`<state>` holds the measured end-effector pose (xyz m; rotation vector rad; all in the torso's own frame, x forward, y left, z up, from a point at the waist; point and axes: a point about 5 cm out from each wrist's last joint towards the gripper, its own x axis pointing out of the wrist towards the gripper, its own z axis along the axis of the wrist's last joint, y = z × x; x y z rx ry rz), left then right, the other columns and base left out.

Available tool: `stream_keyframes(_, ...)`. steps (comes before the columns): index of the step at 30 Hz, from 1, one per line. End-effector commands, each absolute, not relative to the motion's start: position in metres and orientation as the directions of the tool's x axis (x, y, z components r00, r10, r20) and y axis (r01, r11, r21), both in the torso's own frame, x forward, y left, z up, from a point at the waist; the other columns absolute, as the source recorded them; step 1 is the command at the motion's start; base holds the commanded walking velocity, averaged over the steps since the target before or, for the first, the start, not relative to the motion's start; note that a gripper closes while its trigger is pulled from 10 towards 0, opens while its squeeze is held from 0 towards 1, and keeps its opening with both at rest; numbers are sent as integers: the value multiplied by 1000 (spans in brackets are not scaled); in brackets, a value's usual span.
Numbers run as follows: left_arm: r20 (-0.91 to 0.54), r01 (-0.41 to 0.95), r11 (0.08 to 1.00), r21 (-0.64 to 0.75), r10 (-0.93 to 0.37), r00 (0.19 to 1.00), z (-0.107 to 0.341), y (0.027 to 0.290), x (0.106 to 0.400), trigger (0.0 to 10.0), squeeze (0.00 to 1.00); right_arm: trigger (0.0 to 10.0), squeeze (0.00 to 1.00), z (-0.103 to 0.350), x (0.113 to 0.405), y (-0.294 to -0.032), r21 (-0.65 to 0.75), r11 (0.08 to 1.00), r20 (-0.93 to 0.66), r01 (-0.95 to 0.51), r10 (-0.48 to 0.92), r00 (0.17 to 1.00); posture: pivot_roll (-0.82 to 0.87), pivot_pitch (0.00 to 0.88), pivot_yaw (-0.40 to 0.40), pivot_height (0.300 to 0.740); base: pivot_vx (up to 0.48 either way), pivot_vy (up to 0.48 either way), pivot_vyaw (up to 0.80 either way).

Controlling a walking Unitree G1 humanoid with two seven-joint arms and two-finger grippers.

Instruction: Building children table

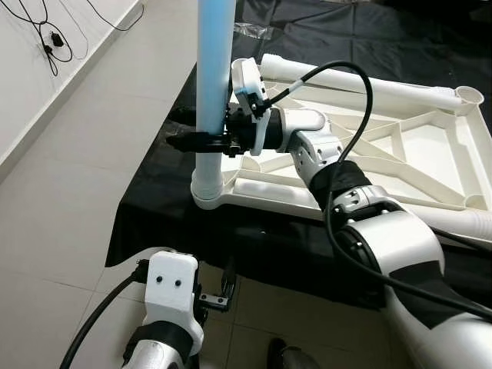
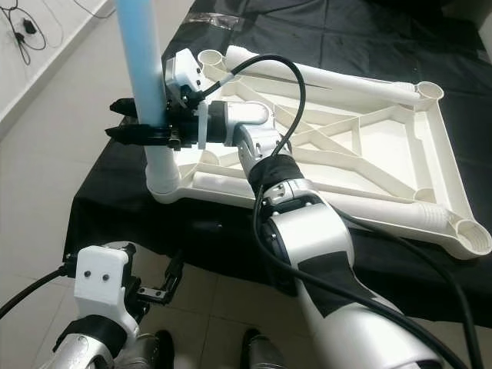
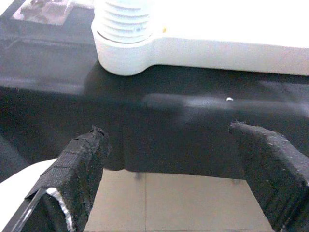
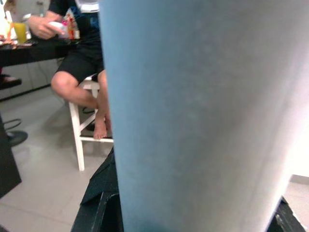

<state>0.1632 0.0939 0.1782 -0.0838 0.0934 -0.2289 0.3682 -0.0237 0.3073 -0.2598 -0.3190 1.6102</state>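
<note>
A white moulded plastic tabletop lies upside down on a surface draped in black cloth, its underside a lattice of raised ribs forming shallow triangular pockets, with round sockets at the corners; the far and near right sockets stand open and hollow. A smooth, pale blue cylindrical leg stands upright in the near left corner socket, its lower end white and ridged with thread where it enters the rounded collar. The right tool is clamped on this leg just above the socket, its black fingers wrapped on either side of the tube, with a black cable looping from the silver forearm. The left tool hangs low before the surface's edge, over pale floor tiles, its two cloth-wrapped black fingers spread wide apart with nothing between them. In the right wrist view, a seated person on a white stool appears beyond the blue tube.
</note>
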Motion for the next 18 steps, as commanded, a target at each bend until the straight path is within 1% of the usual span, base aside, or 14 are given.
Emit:
stream_keyframes(1, -103, 224, 971, -86, -232, 967, 176, 94, 160, 10000, 0, 10000, 0, 277, 368, -21, -285, -87, -79, -955, 995, -67, 158, 328, -52, 740, 0, 0, 0)
stream_keyframes(4, -102, 226, 971, -84, -234, 967, 176, 93, 160, 10000, 0, 10000, 0, 274, 368, -20, -286, -88, -98, -954, 993, -62, 154, 322, -53, 740, 0, 0, 0)
stream_keyframes(6, -101, 226, 971, -81, -233, 967, 176, 93, 160, 10000, 0, 10000, 0, 270, 369, -17, -283, -70, -128, -956, 991, -35, 154, 322, -53, 740, 0, 0, 0)
stream_keyframes(8, -101, 226, 971, -80, -233, 967, 176, 93, 160, 10000, 0, 10000, 0, 269, 369, -17, -284, -65, -136, -957, 990, -27, 154, 322, -53, 740, 0, 0, 0)
stream_keyframes(9, -99, 226, 971, -81, -234, 967, 176, 92, 160, 10000, 0, 10000, 0, 266, 370, -15, -282, -45, -157, -958, 988, 0, 154, 322, -53, 740, 0, 0, 0)
stream_keyframes(10, -99, 226, 971, -81, -234, 967, 176, 92, 160, 10000, 0, 10000, 0, 266, 370, -15, -282, -45, -157, -958, 988, 0, 154, 322, -53, 740, 0, 0, 0)
stream_keyframes(11, -98, 227, 971, -82, -234, 967, 177, 92, 160, 10000, 0, 10000, 0, 263, 371, -14, -281, -32, -170, -959, 985, 17, 154, 322, -53, 740, 0, 0, 0)
stream_keyframes(13, -96, 227, 971, -82, -234, 967, 177, 92, 161, 10000, 0, 10000, 0, 258, 373, -9, -265, 21, -195, -964, 978, 75, 152, 314, -56, 740, 0, 0, 0)
stream_keyframes(14, -96, 227, 971, -82, -234, 967, 177, 92, 161, 10000, 0, 10000, 0, 258, 373, -9, -265, 21, -195, -964, 978, 75, 152, 314, -56, 740, 0, 0, 0)
stream_keyframes(15, -96, 226, 971, -81, -233, 968, 176, 92, 161, 10000, 0, 10000, 0, 252, 373, -4, -263, 50, -219, -963, 969, 110, 150, 311, -55, 740, 0, 0, 0)
stream_keyframes(18, -96, 225, 971, -83, -233, 968, 176, 92, 161, 10000, 0, 10000, 0, 250, 373, -1, -263, 61, -229, -963, 965, 124, 150, 311, -55, 740, 0, 0, 0)
